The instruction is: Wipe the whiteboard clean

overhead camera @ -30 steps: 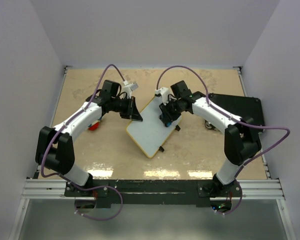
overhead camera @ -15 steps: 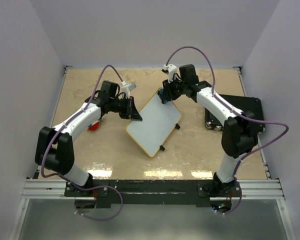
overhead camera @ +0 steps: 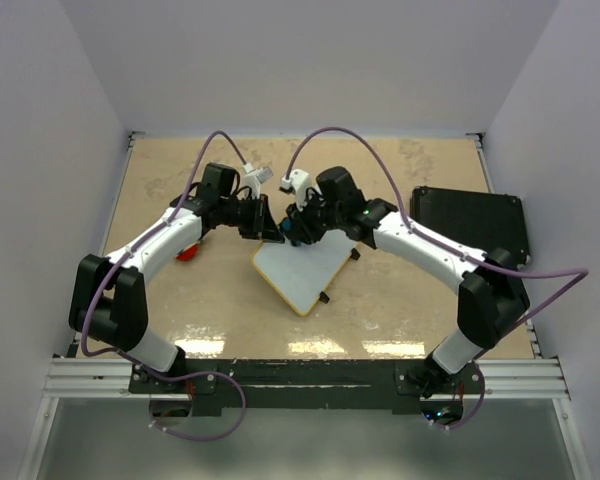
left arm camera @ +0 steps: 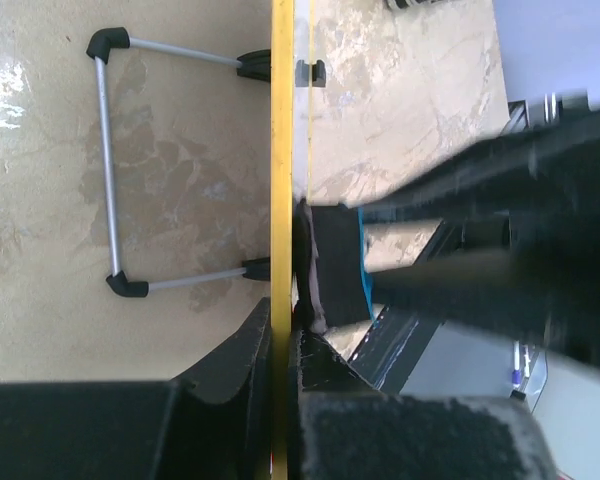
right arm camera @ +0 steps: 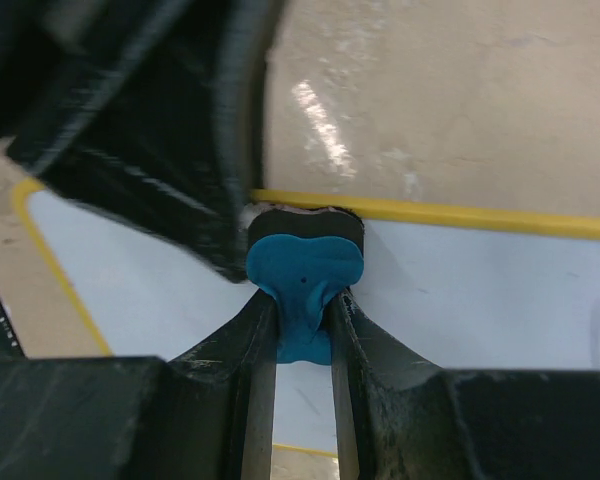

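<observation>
The whiteboard, white with a thin yellow frame, stands tilted at the table's middle. My left gripper is shut on its left edge. In the left wrist view the jaws clamp the yellow frame edge-on. My right gripper is shut on a blue eraser. The eraser's black pad presses on the white surface by the yellow top edge, right beside the left fingers. The eraser also shows in the left wrist view. Only faint marks show on the board.
A black rectangular case lies at the right edge of the table. A small red thing sits under the left arm. The board's wire stand and black feet rest on the tabletop. White walls enclose three sides.
The right gripper carried the eraser from the board's middle up to its far corner, then swept left to the corner by the left gripper. The left arm and board stayed put.
</observation>
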Motion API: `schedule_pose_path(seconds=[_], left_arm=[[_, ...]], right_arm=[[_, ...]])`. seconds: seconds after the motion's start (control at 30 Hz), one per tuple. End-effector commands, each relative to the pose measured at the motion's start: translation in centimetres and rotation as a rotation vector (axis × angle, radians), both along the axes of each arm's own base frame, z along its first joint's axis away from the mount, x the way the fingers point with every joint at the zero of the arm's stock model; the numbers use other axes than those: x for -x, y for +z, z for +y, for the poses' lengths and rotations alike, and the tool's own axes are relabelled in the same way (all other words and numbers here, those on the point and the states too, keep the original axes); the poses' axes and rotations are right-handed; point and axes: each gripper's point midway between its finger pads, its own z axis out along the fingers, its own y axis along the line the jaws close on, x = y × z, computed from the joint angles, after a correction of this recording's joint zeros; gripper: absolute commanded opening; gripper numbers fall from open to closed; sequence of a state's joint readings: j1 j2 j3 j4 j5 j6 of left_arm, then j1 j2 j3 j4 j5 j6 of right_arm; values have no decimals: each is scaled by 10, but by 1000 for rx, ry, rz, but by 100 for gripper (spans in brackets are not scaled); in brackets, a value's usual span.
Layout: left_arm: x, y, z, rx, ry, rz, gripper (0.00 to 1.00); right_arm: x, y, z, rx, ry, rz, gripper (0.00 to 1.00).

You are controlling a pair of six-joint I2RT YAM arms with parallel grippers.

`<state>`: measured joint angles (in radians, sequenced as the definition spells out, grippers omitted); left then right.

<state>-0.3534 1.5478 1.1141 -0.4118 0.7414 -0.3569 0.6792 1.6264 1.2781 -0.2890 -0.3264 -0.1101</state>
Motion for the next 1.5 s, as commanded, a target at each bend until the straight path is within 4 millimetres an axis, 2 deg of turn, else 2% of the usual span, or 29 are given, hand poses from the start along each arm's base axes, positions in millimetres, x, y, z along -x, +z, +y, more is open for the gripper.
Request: schedule_pose_path(seconds=[0.0,0.07,0.17,0.3,0.43,0.53,0.57,0.63,0.73,0.77,0.87,1.03,1.1,1.13,1.23,1.4,1.47], left_arm=[[-15,2,3,-31,6,-98,0],[-13,2,4,-37,3,-98,0],[-12,3,6,-42,3,-105,0],[-10,2,7,-43,1,-104,0],[-10,2,7,-45,-1,-105,0],[-10,1,7,-44,-3,-101,0],[-11,1,7,-43,-1,-100,0],[-11,1,6,-39,-3,-100,0],[-11,2,6,-36,-1,-104,0],[-11,2,6,-36,-1,-102,0],[-11,3,7,-37,-2,-108,0],[-9,4,6,-31,-16,-107,2],[-10,8,5,-26,-26,-119,19],[-11,11,5,-28,-33,-131,32],[-17,19,5,-32,-35,-158,45],[-33,33,2,-38,-22,-212,54],[-39,31,0,-38,-19,-205,54]], right_arm=[[23,-19,14,27,33,29,0],[15,-27,4,61,0,36,0],[-10,-29,-21,71,-81,43,0],[-54,-36,-70,108,-212,46,0],[-80,-45,-103,141,-294,49,0],[-76,-56,-114,155,-305,88,0],[-67,-64,-115,158,-296,113,0],[-55,-65,-110,133,-283,140,0],[-15,-86,-98,157,-217,200,0],[-1,-90,-88,160,-182,208,0],[30,-101,-78,158,-127,250,0],[23,-91,-76,143,-124,228,0],[18,-89,-77,140,-129,223,0],[15,-85,-77,136,-129,212,0],[12,-80,-77,129,-128,205,0],[10,-69,-82,106,-119,174,0],[12,-67,-82,97,-114,167,0]])
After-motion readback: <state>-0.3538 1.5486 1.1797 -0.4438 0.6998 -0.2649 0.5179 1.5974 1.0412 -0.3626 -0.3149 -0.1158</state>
